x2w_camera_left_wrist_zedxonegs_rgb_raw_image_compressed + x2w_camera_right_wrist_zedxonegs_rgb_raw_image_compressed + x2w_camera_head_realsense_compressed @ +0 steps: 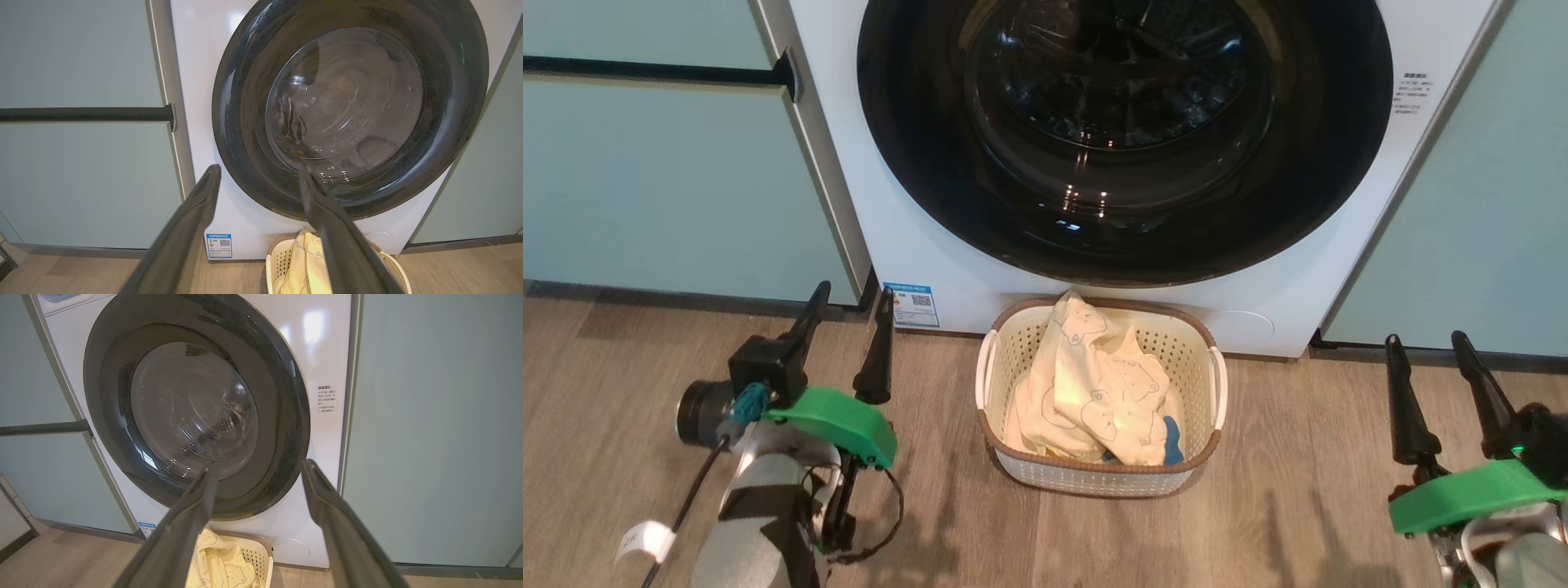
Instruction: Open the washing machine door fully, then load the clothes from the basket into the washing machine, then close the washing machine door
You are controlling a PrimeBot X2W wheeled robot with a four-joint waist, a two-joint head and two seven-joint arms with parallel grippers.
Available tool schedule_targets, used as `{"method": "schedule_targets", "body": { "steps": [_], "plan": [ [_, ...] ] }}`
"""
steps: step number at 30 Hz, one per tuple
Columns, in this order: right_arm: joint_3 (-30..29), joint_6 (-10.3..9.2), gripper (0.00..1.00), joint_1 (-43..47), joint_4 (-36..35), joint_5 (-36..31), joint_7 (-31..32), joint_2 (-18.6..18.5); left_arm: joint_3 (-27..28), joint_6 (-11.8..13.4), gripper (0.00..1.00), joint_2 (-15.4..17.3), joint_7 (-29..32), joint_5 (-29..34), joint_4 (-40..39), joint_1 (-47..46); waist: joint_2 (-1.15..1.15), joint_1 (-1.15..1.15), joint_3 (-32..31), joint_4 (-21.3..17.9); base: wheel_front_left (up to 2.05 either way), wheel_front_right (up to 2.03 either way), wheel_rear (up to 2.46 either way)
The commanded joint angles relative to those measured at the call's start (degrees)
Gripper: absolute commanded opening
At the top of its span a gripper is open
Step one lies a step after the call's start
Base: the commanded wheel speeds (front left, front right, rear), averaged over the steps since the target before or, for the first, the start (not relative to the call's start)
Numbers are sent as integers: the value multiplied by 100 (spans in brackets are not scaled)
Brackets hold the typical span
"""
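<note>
The white washing machine stands straight ahead with its round black door shut flat against the front; the glass porthole bulges at its middle. On the floor just before it sits the cream basket, heaped with pale yellow bear-print clothes and a blue piece. My left gripper hovers open to the basket's left, fingers pointing at the machine's lower left corner. My right gripper hangs open to the basket's right. Both are empty and clear of the basket and door.
Pale green cabinet panels flank the machine on both sides, the left one crossed by a dark bar handle. Wood-look floor spreads around the basket. A blue sticker marks the machine's lower left.
</note>
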Motion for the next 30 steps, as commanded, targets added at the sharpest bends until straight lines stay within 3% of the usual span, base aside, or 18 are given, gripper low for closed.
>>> {"method": "schedule_targets", "body": {
  "steps": [1, 14, 30],
  "plan": [
    [119, -19, 100, -352, -169, 28, -54, -94, 191, -3, 100, 73, -36, 42, -146, -351, 0, 0, -2, 0, 0, 0, 0],
    [96, -19, 100, -348, -142, 42, -54, -94, 203, -17, 100, 63, -36, 11, 60, -374, 0, 0, -18, 1, 5, 67, -72],
    [113, -19, 100, -336, -136, 78, -54, -94, 175, -8, 100, 55, -36, 11, 259, -463, 0, 0, -3, -13, 57, 168, -225]
  ]
}}
